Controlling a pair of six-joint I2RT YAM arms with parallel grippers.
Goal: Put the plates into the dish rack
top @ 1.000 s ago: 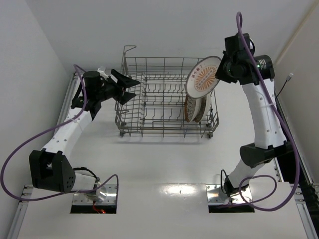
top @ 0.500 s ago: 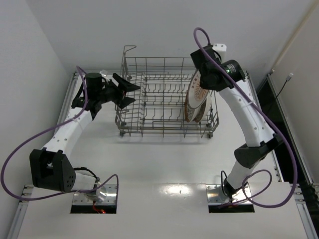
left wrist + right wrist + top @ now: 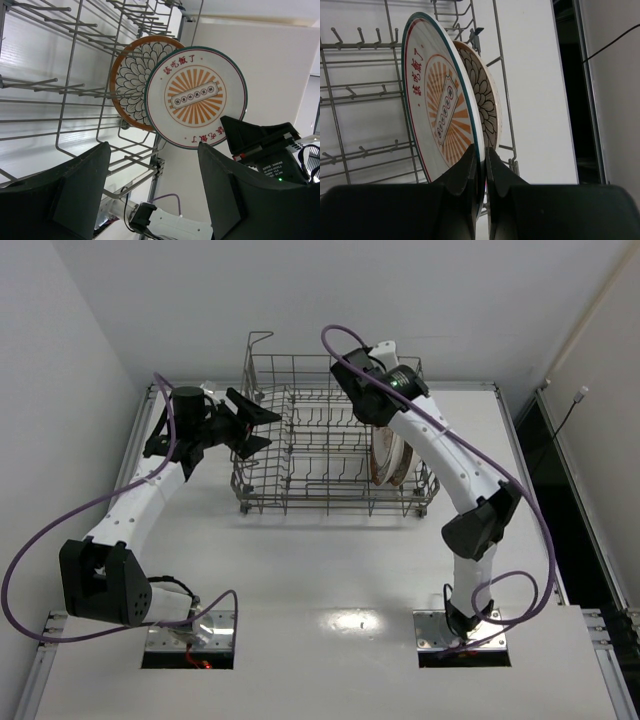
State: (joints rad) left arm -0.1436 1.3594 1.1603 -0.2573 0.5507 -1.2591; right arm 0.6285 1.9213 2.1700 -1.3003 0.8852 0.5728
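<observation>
Tally from all three views.

Plates: three. Two were petal plates [image 3: 131, 80], with a brown-orange rim and brown scale pattern. The other was the sunburst plate [image 3: 196, 97], with a green rim, orange rays and red characters. Two of one pattern, one of the other.

Dish rack [image 3: 300, 498]: one, grey wire. Its tines were too many and too fine to count.

Table [image 3: 330, 560]: one, white.

Arms: two, the left arm [image 3: 140, 502] and the right arm [image 3: 452, 455].

Grippers: two, the left gripper [image 3: 268, 427] and the right gripper [image 3: 480, 162]. Each had two fingers, four in all.

Purple cables: two, the left cable [image 3: 40, 540] and the right cable [image 3: 545, 540].

Metal mounts: two, the left mount [image 3: 190, 630] and the right mount [image 3: 462, 632].
</observation>
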